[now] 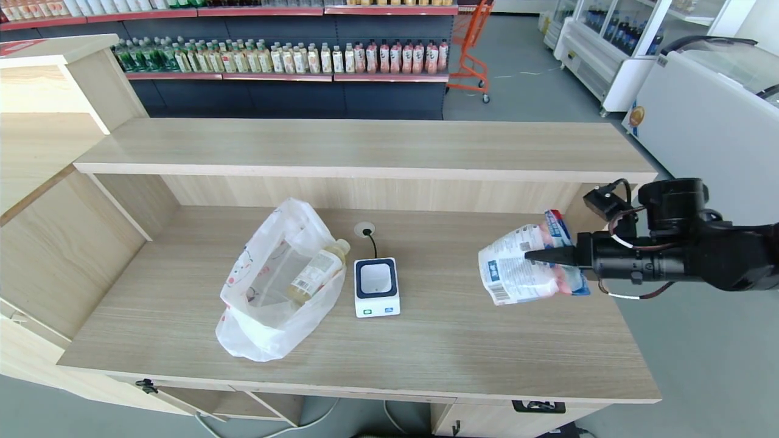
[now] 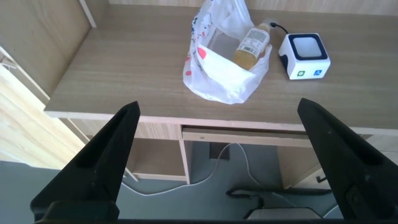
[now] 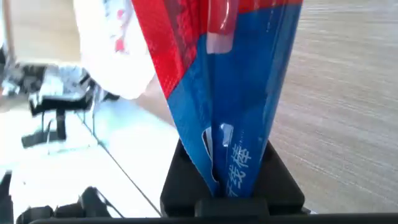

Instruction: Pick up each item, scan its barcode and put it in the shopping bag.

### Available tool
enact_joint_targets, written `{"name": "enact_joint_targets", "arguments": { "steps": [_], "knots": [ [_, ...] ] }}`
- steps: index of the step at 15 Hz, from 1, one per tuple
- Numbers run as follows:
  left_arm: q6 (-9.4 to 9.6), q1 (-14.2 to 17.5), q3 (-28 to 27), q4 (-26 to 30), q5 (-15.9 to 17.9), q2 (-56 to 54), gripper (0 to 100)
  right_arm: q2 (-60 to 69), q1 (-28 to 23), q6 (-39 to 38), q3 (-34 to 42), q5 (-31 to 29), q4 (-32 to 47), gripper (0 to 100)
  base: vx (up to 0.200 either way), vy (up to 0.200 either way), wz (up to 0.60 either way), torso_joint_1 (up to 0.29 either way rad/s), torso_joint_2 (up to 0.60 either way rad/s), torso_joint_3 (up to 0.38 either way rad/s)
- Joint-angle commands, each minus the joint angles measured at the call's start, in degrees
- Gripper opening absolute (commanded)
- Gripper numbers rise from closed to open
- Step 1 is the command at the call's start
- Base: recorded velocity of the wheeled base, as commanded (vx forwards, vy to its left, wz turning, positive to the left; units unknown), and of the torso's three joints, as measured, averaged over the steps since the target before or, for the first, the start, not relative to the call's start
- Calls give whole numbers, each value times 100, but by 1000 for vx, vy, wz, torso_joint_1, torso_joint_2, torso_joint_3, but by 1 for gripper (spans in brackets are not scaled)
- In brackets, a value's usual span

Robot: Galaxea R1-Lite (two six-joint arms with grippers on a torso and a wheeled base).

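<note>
Shopping bag (image 1: pixel 274 307) lay just beyond my left jaws, which hung wide open and empty off the near edge of the surface (image 1: pixel 456 347). The bag sat left of centre, its mouth gaping toward the far right. One bottle (image 1: pixel 317 272) lay slanted inside it with its cap at the far end.

Just to the right of the bag, close to touching it, stood the scanner (image 1: pixel 377 286). Its window faced up and its cable ran to a hole (image 1: pixel 364 229) in the surface behind it.

Farther right, well apart from the scanner, my right jaws were clamped on the blue and red end of the floss pick packet (image 1: pixel 526 267). They held it, as far as I could judge, clear of the surface. The packet's long axis ran from the jaws leftward and a little nearer, so its free end pointed toward the scanner. The barcode (image 1: pixel 499 293) sat at the near-left corner of the packet, on the face turned up toward my head.

My judgement was that the coming move depended on this: the scanner lay to the left of the packet, and the barcode face would have to be turned down over the window. My right arm had the packet, and my left was nearer the bag.

I counted one packet, one scanner, one bag and one bottle. Beyond the raised ledge (image 1: pixel 365 146), the shelves (image 1: pixel 286 58) held rows of bottles.
</note>
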State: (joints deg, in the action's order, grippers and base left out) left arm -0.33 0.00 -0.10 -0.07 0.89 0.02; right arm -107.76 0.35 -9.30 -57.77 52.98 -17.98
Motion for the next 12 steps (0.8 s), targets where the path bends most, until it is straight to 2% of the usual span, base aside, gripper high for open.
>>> {"name": "enact_joint_targets", "arguments": {
  "steps": [1, 3, 5, 7, 12],
  "knots": [
    [-2, 0, 1, -1, -1, -2, 100, 968, -615, 1229, 767, 1461, -12, 0, 0, 0, 0, 0, 0, 0],
    [-2, 0, 1, -1, -1, -2, 100, 1196, -440, 1220, 855, 1953, -4, 0, 0, 0, 0, 0, 0, 0],
    [-2, 0, 1, -1, -1, -2, 100, 1566, -71, 763, 987, 2129, 5, 0, 0, 0, 0, 0, 0, 0],
    [-2, 0, 1, -1, -1, -2, 100, 1856, 228, 447, 1207, 2120, -4, 0, 0, 0, 0, 0, 0, 0],
    [-2, 0, 1, -1, -1, -2, 100, 2014, 677, 412, 1637, 1909, 5, 0, 0, 0, 0, 0, 0, 0]
  ]
}}
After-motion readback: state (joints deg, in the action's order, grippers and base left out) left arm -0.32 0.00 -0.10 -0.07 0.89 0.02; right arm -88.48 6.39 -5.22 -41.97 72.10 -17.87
